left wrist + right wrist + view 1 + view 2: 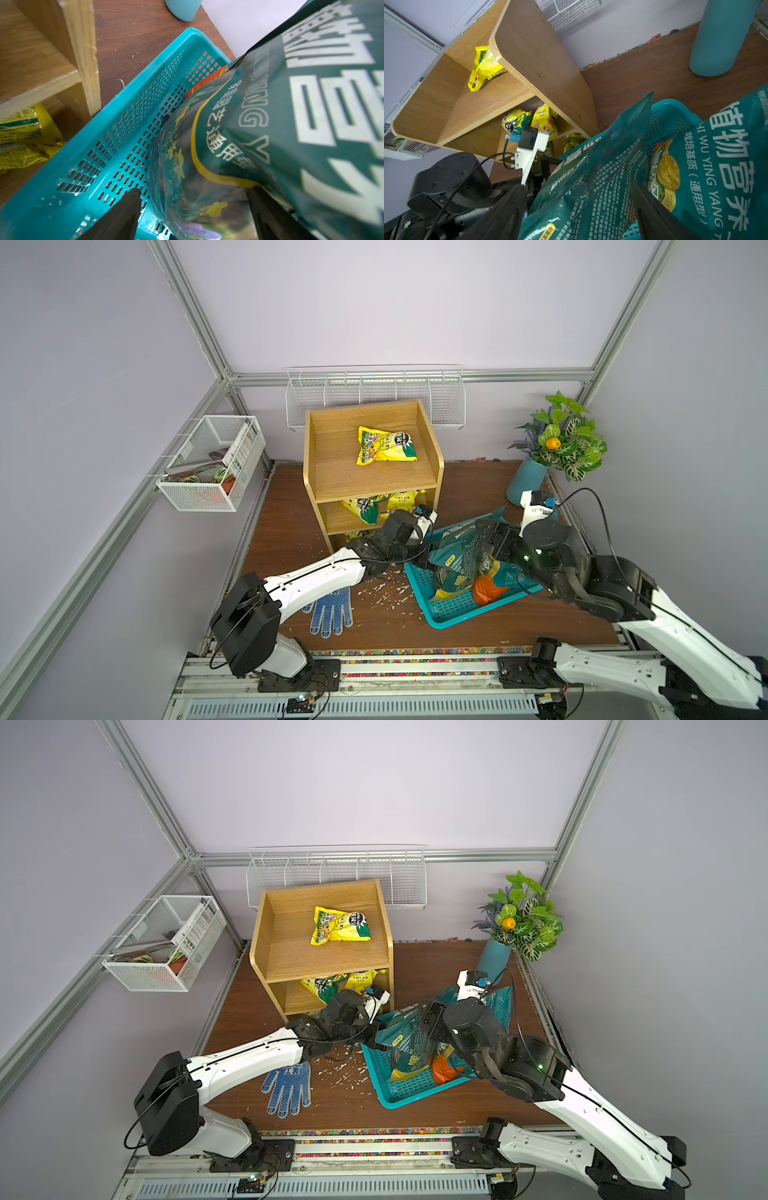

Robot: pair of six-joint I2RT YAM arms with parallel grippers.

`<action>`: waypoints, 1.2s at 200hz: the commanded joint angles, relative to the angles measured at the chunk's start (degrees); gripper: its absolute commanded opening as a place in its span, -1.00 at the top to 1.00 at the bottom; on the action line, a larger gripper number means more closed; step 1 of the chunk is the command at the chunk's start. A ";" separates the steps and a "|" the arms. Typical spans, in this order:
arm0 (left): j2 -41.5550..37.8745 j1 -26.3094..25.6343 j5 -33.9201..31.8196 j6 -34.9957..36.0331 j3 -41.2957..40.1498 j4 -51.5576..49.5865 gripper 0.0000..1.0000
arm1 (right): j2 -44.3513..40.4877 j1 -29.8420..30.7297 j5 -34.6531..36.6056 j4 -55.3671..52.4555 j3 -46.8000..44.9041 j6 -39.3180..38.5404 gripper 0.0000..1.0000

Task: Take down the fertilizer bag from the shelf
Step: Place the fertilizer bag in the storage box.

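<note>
Just inside the table's near edge lies a blue dotted glove (330, 612), with white crumbs (386, 593) scattered beyond it. Past those, on the table's right half, sits the teal basket (440, 622), and both arms reach into it. The left end effector (194, 190) and the right end effector (578, 187) each have their fingers spread wide astride a teal soil bag (457, 556), pinching nothing that I can see.

Against the far edge stands the shelf (309, 456). The yellow fertilizer bag (386, 445) lies flat on its top tier, near the middle, untouched.

I'd say the left arm, which is nearer the shelf's front, should back out of the basket and rise above the raised side edge. It can then come in over the open front and nip a crimped end of the bag. The bag looks soft, so it should be lifted clear of the rim before swinging away, or it may sag and snag.
</note>
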 commanded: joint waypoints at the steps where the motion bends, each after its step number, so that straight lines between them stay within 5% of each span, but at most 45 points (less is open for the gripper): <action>1: 0.18 -0.05 0.55 -0.39 -0.36 2.33 -0.73 | 1.83 0.31 -1.36 5.19 -4.04 -0.13 -0.70; 36: -0.46 -0.07 -0.14 -0.13 -0.68 1.43 -0.72 | 6.47 0.30 -5.22 18.86 -4.30 -4.77 -0.69; 74: -1.74 -0.05 -0.94 -0.45 -2.15 1.92 -0.73 | 10.62 -1.41 -3.10 13.87 -3.56 -3.08 -0.45; 118: -3.40 -0.07 -2.50 0.43 -3.44 0.79 -0.73 | 3.20 -7.25 -2.74 19.35 -12.33 -1.42 1.00; 144: -4.30 -0.05 -4.40 1.65 -5.00 -0.74 -0.73 | -0.24 -11.10 -5.38 25.23 -12.93 -8.99 1.00; 193: -2.45 -0.05 -6.70 3.26 -5.51 -8.51 -0.73 | 0.90 -21.85 -23.83 28.20 -5.27 -20.25 1.00; 240: -3.99 -0.06 -8.73 3.22 -5.93 -9.76 -0.72 | -2.97 -23.27 -20.43 23.83 -9.76 -26.04 1.00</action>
